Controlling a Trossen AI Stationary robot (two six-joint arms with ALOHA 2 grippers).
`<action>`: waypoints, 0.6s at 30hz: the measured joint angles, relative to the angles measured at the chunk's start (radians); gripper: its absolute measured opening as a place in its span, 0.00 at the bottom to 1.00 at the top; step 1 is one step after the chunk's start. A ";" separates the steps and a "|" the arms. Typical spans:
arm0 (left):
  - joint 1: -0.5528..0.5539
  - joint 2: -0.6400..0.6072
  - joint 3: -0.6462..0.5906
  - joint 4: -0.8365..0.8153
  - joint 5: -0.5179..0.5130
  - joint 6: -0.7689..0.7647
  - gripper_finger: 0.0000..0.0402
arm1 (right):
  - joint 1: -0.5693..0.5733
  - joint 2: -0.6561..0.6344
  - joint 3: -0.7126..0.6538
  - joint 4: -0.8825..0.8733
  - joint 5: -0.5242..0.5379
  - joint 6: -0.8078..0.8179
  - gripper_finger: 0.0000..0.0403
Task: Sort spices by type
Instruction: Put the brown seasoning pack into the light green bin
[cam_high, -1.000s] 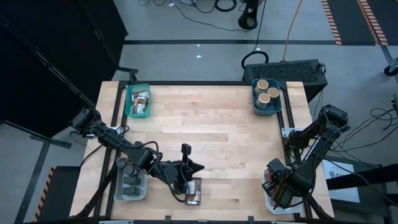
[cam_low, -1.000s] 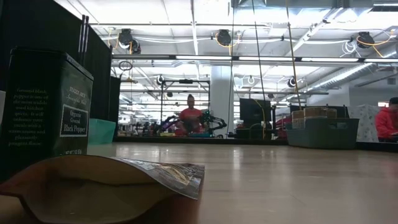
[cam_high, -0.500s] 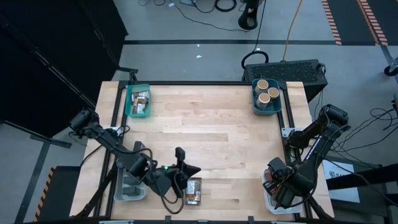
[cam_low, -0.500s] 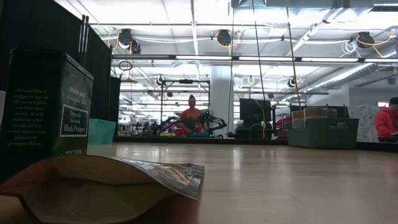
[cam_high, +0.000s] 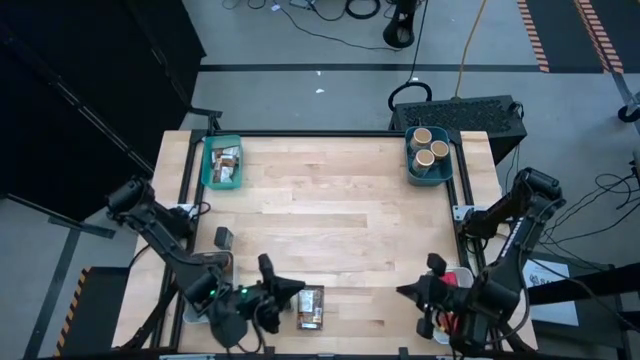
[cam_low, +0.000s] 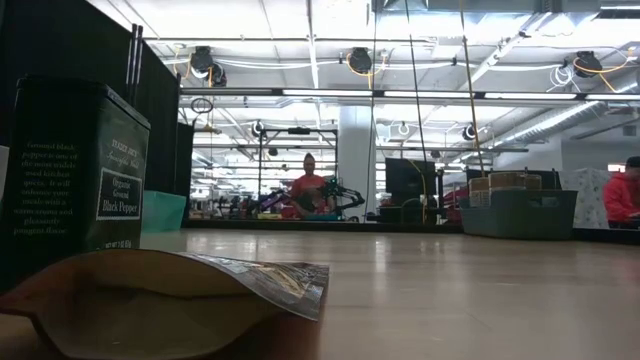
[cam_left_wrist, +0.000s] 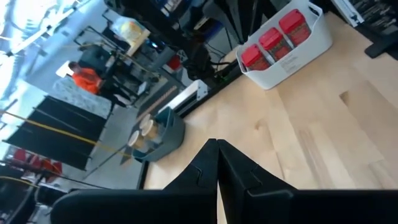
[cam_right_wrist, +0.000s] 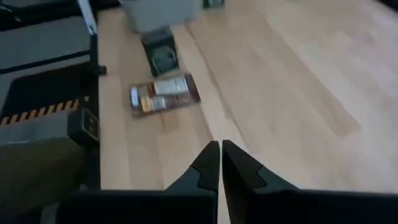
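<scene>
The one landmark worth steering by is the printed packet (cam_high: 311, 307), which lies flat on the table (cam_high: 330, 210) at its near edge; everything else can be placed from it. A dark tin (cam_high: 223, 238) stands a little to the left of the packet and farther back, and in the low view the same tin (cam_low: 72, 165) reads as black pepper. Three sorts look settled: more packets in the teal bin (cam_high: 222, 163) far behind the packet to its left, round tan cans (cam_high: 430, 146) in the bin far behind it to its right, and red tins (cam_left_wrist: 277, 36) in the white bin (cam_left_wrist: 311, 37) level with the packet off to its right. The left gripper (cam_high: 285, 290) sits just left of the packet with its fingers pressed together and nothing held; the right gripper (cam_high: 408, 291) is well to the packet's right, likewise closed and empty. To lift the packet well, I would spread the fingers first, come straight down over its short width, and pinch an edge, since a flat pouch slides easily. It probably belongs with the far-left packets.
</scene>
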 joint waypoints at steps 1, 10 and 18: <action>-0.012 0.000 0.000 0.000 -0.015 0.000 0.02 | -0.009 0.000 0.000 0.034 0.012 -0.045 0.00; -0.106 0.000 0.000 -0.005 -0.094 0.006 0.02 | -0.004 -0.012 -0.004 0.477 0.307 -0.649 0.00; -0.146 0.000 0.000 -0.033 -0.096 -0.004 0.02 | 0.002 -0.033 -0.042 0.764 0.407 -1.087 0.00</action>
